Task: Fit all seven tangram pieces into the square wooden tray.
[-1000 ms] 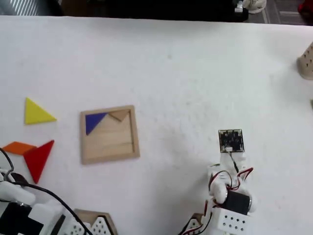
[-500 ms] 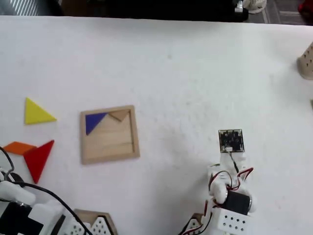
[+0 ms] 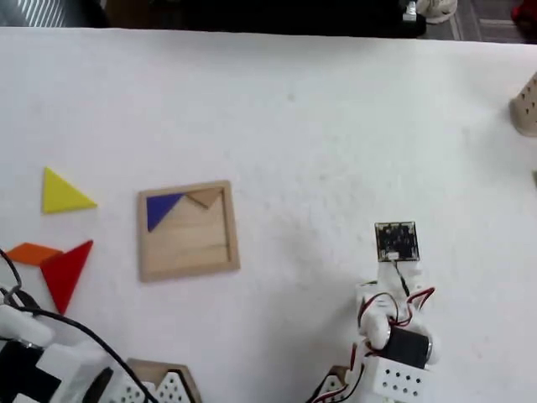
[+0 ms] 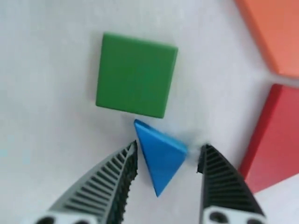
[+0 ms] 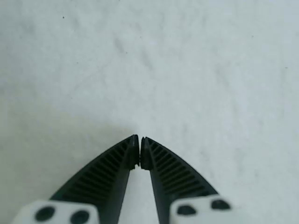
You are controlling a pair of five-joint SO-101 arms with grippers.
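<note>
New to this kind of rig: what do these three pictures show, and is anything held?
Two small robot arms sit at a white table. One picture looks down from above; the others come from a camera on each arm's wrist. From above: a square wooden tray with a dark blue triangle inside; a yellow triangle, orange piece and red triangle lie beside it. The left tool is open around a small blue triangle, next to a green square. The right tool is shut over bare table. Nothing is held.

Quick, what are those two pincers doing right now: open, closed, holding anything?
Left pincer: open, one finger on each side of the small blue triangle.
Right pincer: closed, holding nothing.
</note>
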